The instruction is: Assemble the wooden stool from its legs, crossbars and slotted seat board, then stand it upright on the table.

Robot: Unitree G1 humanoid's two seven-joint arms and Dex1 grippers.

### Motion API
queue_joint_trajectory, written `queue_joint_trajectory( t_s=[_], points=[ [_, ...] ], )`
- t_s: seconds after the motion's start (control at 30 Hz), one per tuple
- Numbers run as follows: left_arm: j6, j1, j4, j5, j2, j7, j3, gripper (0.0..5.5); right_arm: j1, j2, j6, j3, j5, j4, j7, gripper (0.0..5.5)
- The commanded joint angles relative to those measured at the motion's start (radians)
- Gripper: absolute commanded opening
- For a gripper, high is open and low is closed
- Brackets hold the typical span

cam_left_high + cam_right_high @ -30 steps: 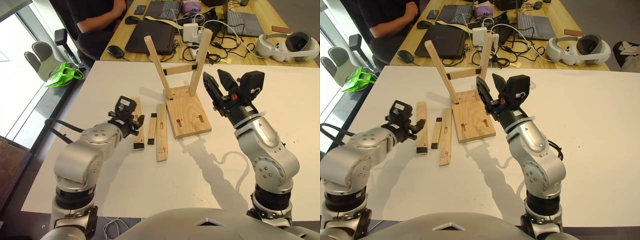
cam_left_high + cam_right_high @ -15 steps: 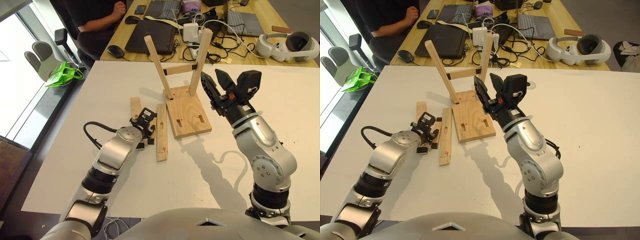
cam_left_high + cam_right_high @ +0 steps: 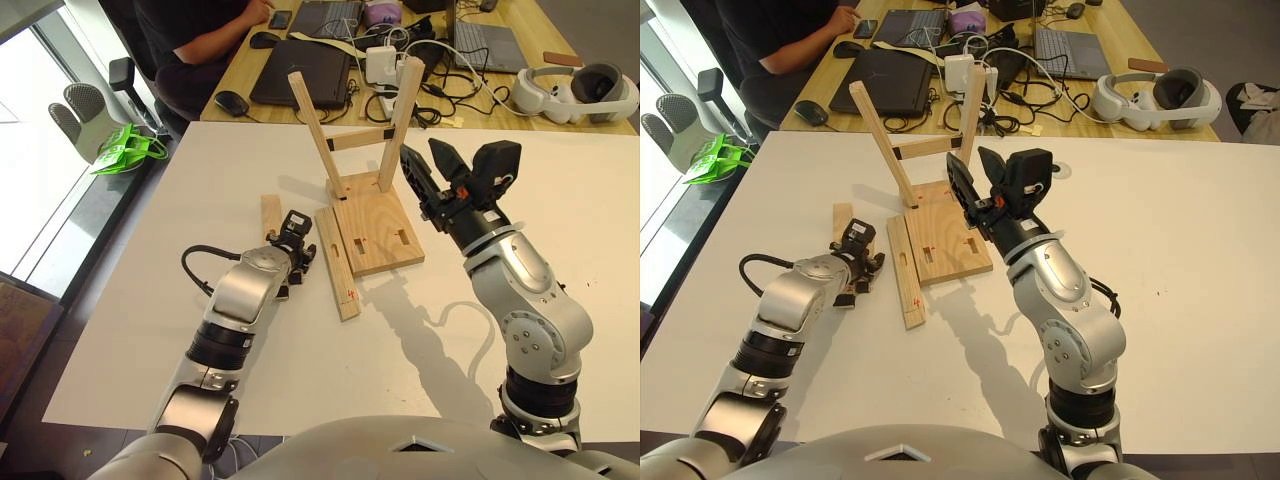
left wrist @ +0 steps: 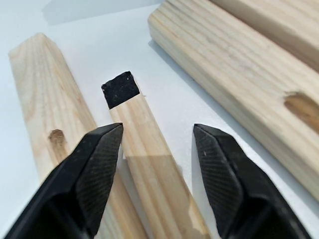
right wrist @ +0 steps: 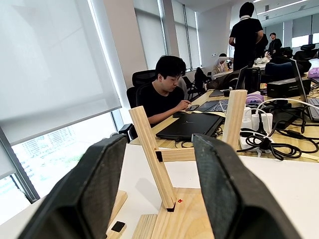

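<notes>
Lying flat on the white desk (image 3: 230, 160), farthest left of the loose parts, is a plain wooden leg (image 3: 271, 213). Just beside it the left gripper (image 4: 157, 133) hangs low over the desk with its jaws apart. The two ribbed fingers (image 4: 99, 164) straddle a short crossbar (image 4: 149, 154) with a black-painted end, and in the left wrist view a strip of light shows on the right side only, so nothing is clamped. The crossbar lies between the plain leg and a longer leg (image 3: 338, 268), which rests at a slant with one end close against the edge of the seat board (image 3: 380, 215).

The seat board lies flat near the middle of the desk, its two free slots facing up. From its far edge two legs stand up: the left upright leg (image 3: 318, 135) leans outward to the left, and the right upright leg (image 3: 397, 120) tilts slightly to the right. A fitted crossbar (image 3: 358, 139) with dark ends joins them partway up.

Just right of that frame the right gripper (image 3: 426, 165) is raised above the desk, near the right upright leg, with its jaws partly open and holding nothing. In the right wrist view the frame shows through the gap between its padded fingers (image 5: 84, 199).

Beyond the white desk, a wooden desk carries a closed laptop (image 3: 305, 75) and, farther right, a white headset (image 3: 580, 90).
</notes>
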Motion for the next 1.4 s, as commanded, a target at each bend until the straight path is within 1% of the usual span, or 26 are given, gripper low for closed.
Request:
queue_joint_trajectory(
  t_s=[0.03,0.17,0.4,0.6,0.77,0.87,0.93,1.07,1.17,1.3,1.4],
  points=[
    [0.009,-0.012,0.030,0.014,-0.019,0.002,0.022,2.62,-0.010,0.005,-0.004,-0.002,-0.007,-0.003,0.001,2.42],
    [-0.009,-0.010,0.021,0.031,-0.036,0.011,0.028,2.62,-0.014,0.007,-0.004,-0.001,-0.007,0.001,0.000,2.42],
    [-0.039,-0.021,0.032,0.073,-0.025,0.016,0.038,2.62,-0.011,0.011,-0.006,-0.003,-0.011,0.001,0.001,2.42],
    [0.003,0.014,0.084,0.032,-0.068,-0.032,0.067,2.62,-0.012,0.012,-0.004,-0.004,-0.013,0.002,0.004,2.42],
    [0.041,0.022,0.114,-0.008,-0.114,-0.045,0.119,2.62,-0.018,0.012,-0.002,-0.005,-0.012,0.005,0.007,2.42],
    [0.039,0.020,0.127,-0.012,-0.113,-0.050,0.129,2.62,-0.020,0.013,-0.003,-0.005,-0.013,0.008,0.007,2.42],
    [0.025,0.022,0.114,-0.007,-0.099,-0.063,0.116,2.32,-0.020,0.013,-0.003,-0.006,-0.013,0.007,0.006,2.42],
    [-0.024,0.026,0.084,0.043,-0.024,-0.107,0.008,1.78,-0.021,0.017,-0.004,-0.007,-0.015,0.006,0.002,2.42],
    [-0.049,0.030,0.064,0.061,0.001,-0.126,-0.025,1.31,-0.024,0.018,-0.005,-0.008,-0.017,0.011,0.002,2.42],
    [-0.075,0.025,0.011,0.077,0.015,-0.112,0.006,1.29,-0.027,0.015,-0.004,-0.011,-0.017,0.016,0.003,2.42],
    [-0.062,0.015,-0.114,0.083,0.027,-0.085,0.083,1.29,-0.027,0.014,0.000,-0.024,-0.013,0.023,0.000,2.42]
  ],
)
